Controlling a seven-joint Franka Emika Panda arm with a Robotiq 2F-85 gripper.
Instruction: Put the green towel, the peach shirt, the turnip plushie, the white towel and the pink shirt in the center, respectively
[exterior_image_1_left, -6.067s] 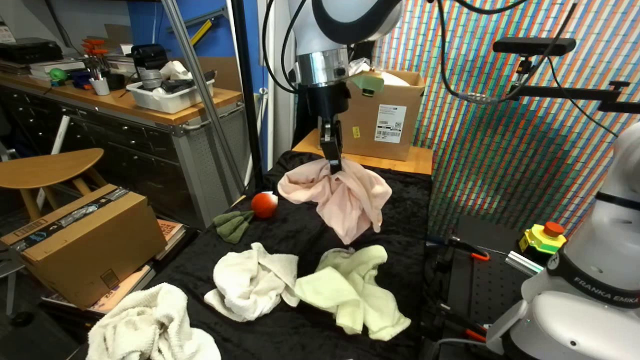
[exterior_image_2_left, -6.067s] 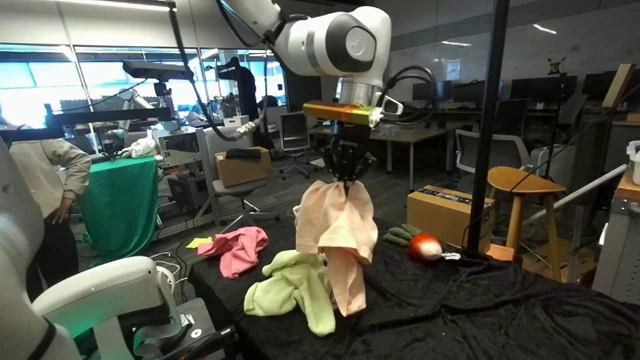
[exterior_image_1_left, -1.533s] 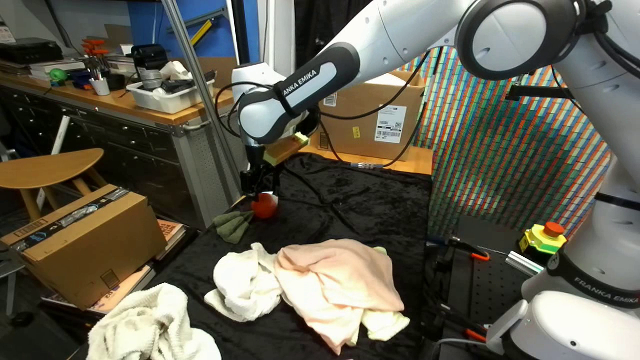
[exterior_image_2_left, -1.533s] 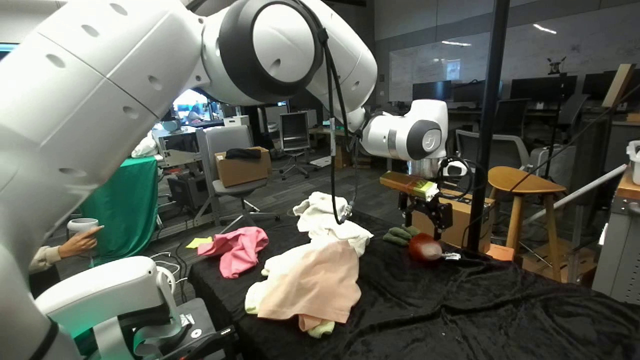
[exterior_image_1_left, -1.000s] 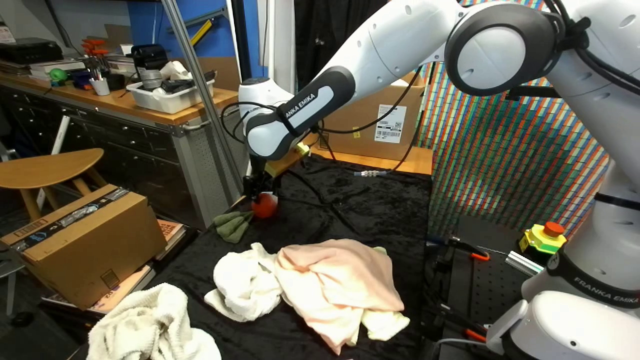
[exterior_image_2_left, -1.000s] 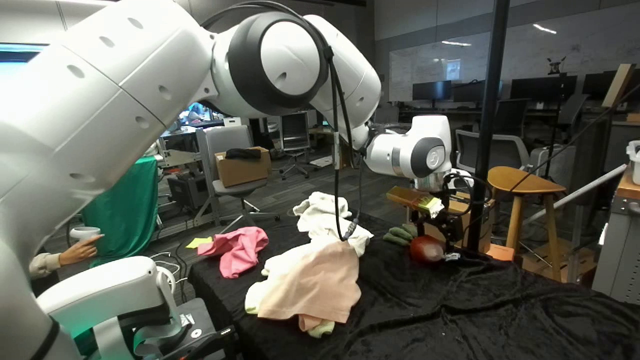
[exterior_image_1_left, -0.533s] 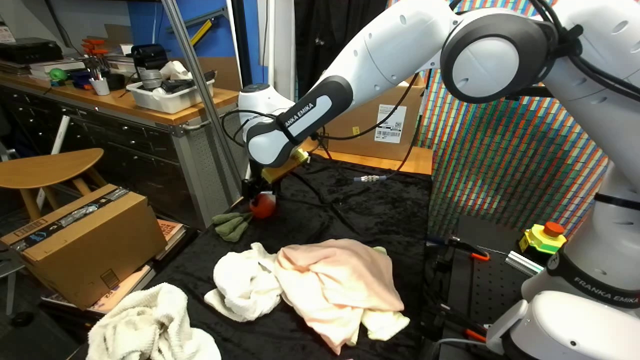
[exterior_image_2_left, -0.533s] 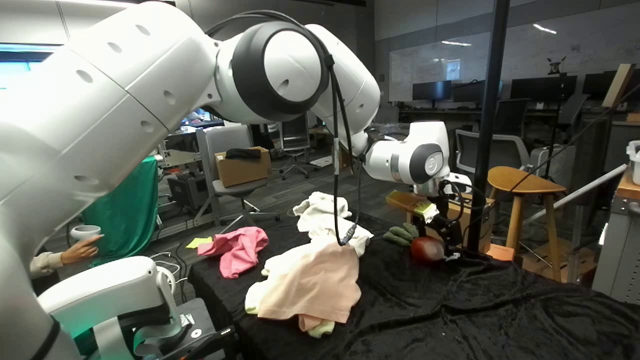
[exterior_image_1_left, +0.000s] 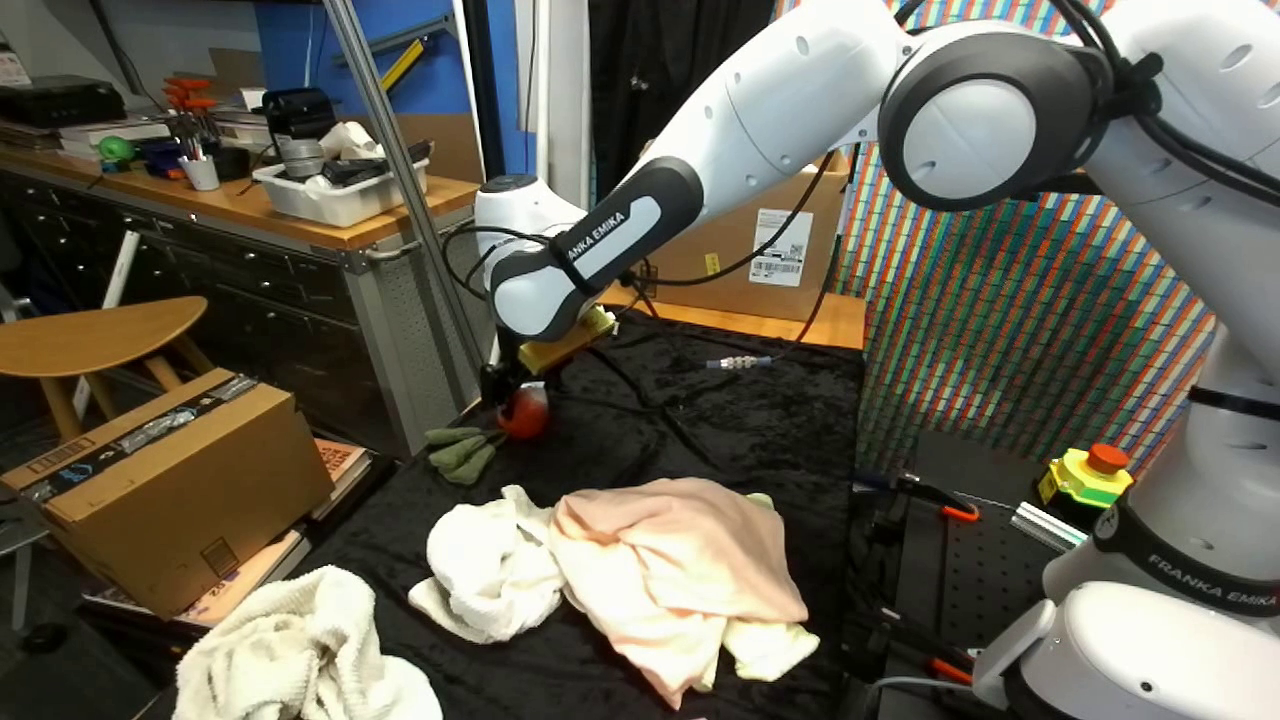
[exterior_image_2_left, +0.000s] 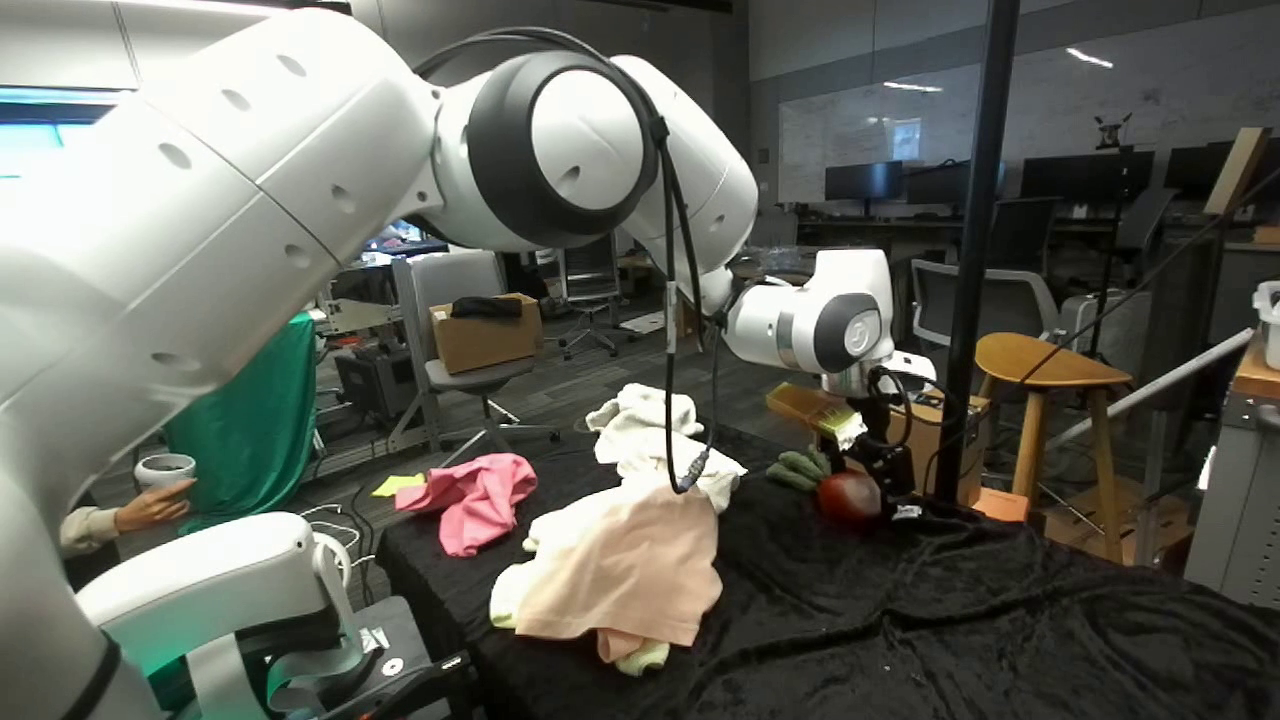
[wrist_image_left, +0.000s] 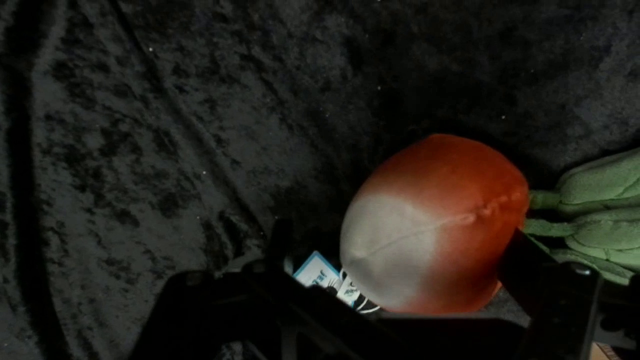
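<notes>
Right of centre in the wrist view, the turnip plushie (wrist_image_left: 440, 220) shades from orange-red to whitish, its leaves (wrist_image_left: 607, 230) muted green, the tabletop (wrist_image_left: 150, 165) mottled black. In an exterior view, the peach shirt (exterior_image_1_left: 690, 560), lower centre, is pale peach, the green towel (exterior_image_1_left: 768, 648) yellow-green, the lower-left towel (exterior_image_1_left: 290, 650) off-white, the right-hand backdrop (exterior_image_1_left: 950, 330) gridded orange, green and blue. Left of centre in an exterior view, the pink shirt (exterior_image_2_left: 480, 500) is vivid pink.

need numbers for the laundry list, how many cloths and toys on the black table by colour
White cloths: 2
Peach shirt: 1
Green towel, mostly covered: 1
Pink shirt: 1
Turnip, mostly red: 1
Total in view: 6
</notes>
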